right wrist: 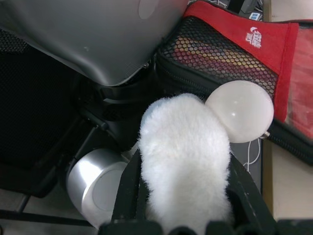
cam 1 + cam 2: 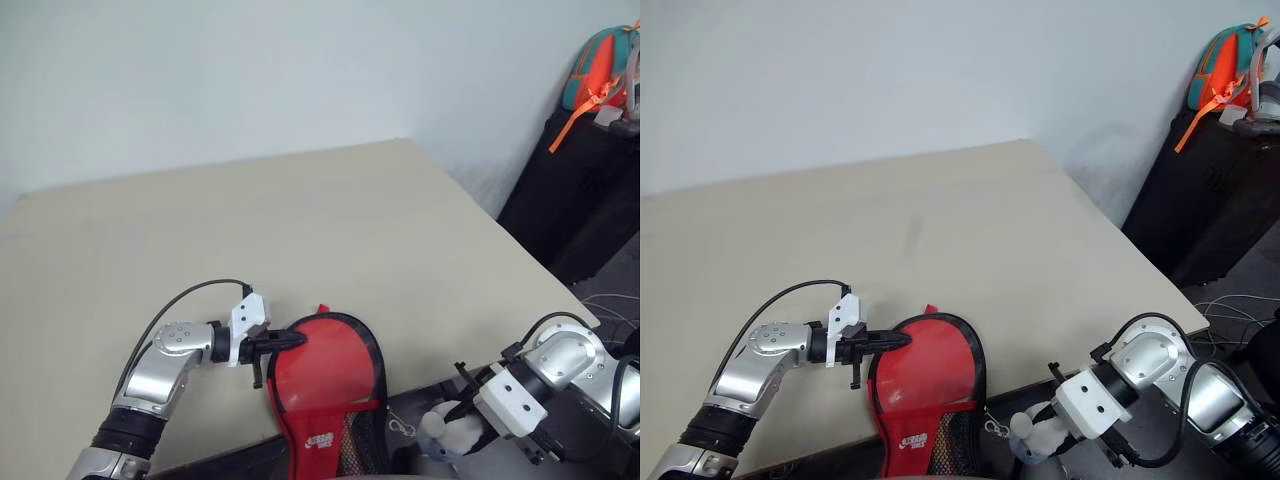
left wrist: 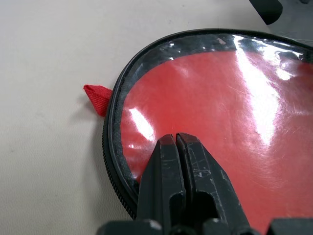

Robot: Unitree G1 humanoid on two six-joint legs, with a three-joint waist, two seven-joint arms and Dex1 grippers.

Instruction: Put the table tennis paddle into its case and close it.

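1. While the case [image 2: 330,385] lies at the table [image 2: 300,230] near edge, at 6 o'clock, clear red panel up, the left gripper [image 2: 297,341] presses its closed fingers on the rim at 9 o'clock.
2. The right gripper [image 1: 183,196] clamps a white fluffy charm [image 1: 186,156] at 4 o'clock, beside a white ball [image 1: 240,110].

Head eyes overhead; wrist cameras close on case [image 3: 205,117]

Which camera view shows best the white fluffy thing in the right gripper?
The right wrist view: the white fluffy thing sits large between the right gripper fingers, beside a white ball. Both eye views show it small, off the table edge.
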